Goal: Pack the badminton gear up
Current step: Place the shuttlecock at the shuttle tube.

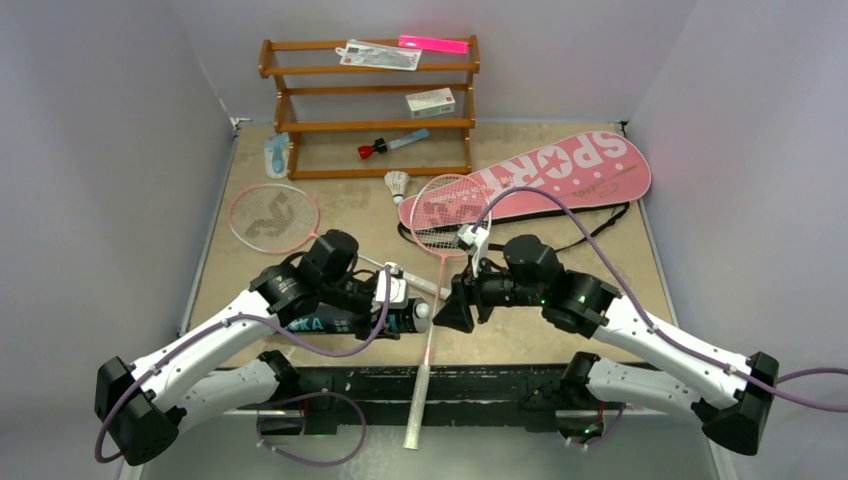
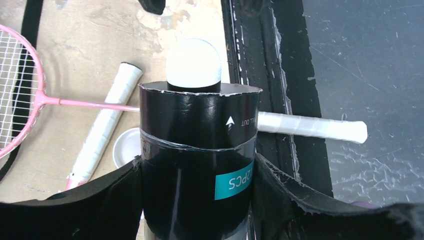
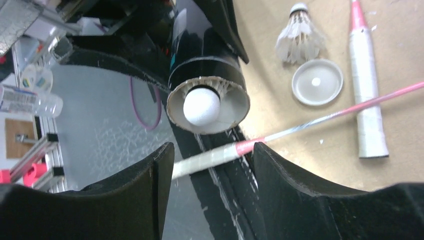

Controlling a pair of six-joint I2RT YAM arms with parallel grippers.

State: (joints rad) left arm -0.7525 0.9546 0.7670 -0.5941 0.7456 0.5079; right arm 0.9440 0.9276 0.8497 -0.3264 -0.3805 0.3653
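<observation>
Closest to the lens, black fingers [image 2: 90,210] of the left gripper [image 2: 197,172], pinched on both sides of the black shuttlecock tube [image 2: 200,125]. Tube held lying level over the near part of the table [image 1: 560,300], open mouth turned toward the right arm. Seated in that mouth, a shuttlecock [image 3: 201,106], white cork outward, feathers tucked inside the rim.

Facing it, the right gripper [image 3: 212,150], fingers spread wide, nothing between them, just short of the tube and apart from it.

Below on the tabletop, the tube's white round lid [image 3: 317,81], with a loose feather shuttlecock [image 3: 300,37] just beside it and the white handle of the left racket [image 1: 272,215] alongside.

Farther right, the second racket [image 1: 445,215], head resting on the end of the pink SPORT bag [image 1: 560,175], shaft running under the grippers, handle out past the table's near edge.

At the back, a wooden rack [image 1: 370,125] carrying a red-capped blue tool [image 1: 390,143] and a small white box [image 1: 430,100]; before it, a shuttlecock lying on its side by the rack [image 1: 400,185].
</observation>
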